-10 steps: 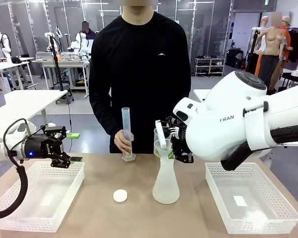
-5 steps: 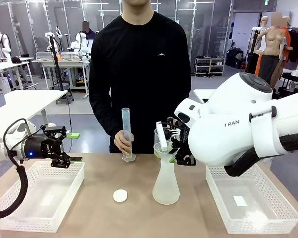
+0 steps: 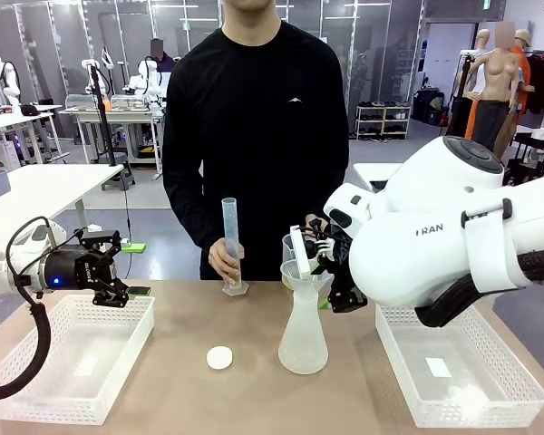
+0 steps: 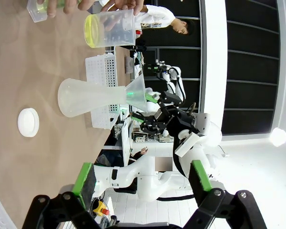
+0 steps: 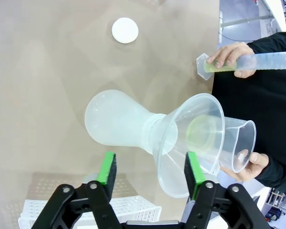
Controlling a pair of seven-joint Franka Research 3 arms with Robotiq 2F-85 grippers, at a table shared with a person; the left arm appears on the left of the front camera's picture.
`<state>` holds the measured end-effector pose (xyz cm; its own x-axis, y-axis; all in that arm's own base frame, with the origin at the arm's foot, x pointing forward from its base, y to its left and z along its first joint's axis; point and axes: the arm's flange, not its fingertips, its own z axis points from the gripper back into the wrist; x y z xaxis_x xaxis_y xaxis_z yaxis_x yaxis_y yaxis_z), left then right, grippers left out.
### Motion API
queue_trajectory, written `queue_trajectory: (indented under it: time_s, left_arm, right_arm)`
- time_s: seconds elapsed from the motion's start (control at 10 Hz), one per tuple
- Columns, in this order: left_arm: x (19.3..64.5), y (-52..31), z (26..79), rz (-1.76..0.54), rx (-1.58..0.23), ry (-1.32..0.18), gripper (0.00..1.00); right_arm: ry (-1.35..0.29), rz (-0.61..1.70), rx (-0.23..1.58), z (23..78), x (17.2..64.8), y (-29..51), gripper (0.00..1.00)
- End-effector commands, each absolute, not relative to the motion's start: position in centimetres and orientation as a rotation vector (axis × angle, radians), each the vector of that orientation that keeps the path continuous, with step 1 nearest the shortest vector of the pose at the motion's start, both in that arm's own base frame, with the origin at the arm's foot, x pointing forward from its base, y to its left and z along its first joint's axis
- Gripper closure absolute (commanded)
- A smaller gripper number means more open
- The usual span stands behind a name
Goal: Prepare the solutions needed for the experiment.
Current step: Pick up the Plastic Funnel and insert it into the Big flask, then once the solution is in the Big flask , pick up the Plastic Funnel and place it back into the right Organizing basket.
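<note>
Solution (image 4: 91, 31), a shallow pale yellow-green pool, sits in the bottom of a clear beaker (image 4: 114, 27). The person's hand (image 5: 254, 164) holds that beaker off the worktop (image 5: 47, 57), just behind the funnel (image 5: 181, 143) seated in the neck of the frosted flask (image 5: 114, 117).

The beaker's long axis is close to upright, mouth up and base down, so the liquid lies flat and nothing runs to the lip. Its rim stands about level with the funnel's rim, on the person's side of it.

From the right gripper (image 5: 148, 167) the solution lies straight ahead and beyond the funnel bowl, which stands between the jaws and the beaker. Those jaws are spread wide and hold nothing. The green pads flank the near edge of the funnel bowl, but I cannot tell whether one grazes the rim.

The left gripper (image 3: 136, 269) has its jaws wide and empty too. It hovers over the left tray (image 3: 72, 412), well apart from the flask, so the person's hand is by far the nearest to the liquid.

My reading is that the coming pour turns on one thing — the beaker's lip must come over the funnel's open mouth before it tips toward the robot's side. The flask's own axis is upright, which suits that.
</note>
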<state>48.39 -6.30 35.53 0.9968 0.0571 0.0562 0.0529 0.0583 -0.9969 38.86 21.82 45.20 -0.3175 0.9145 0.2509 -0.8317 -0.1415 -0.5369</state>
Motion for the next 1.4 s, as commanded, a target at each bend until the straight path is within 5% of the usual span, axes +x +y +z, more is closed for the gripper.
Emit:
queue_trajectory:
  time_s: [0.0,1.1,1.3]
  left_arm:
    - [48.5,-6.4,35.6,0.001,-1.52,-0.119,0.0]
    - [48.5,-6.4,35.6,0.001,-1.52,-0.119,0.0]
    - [48.5,-6.4,35.6,0.001,-1.52,-0.119,0.0]
  right_arm:
    - [-0.723,1.76,-0.164,45.6,38.9,22.0,0.14]
    - [-0.717,1.713,-0.174,47.3,37.7,20.0,0.14]
    - [-0.818,1.565,-0.038,48.4,37.6,15.6,0.14]
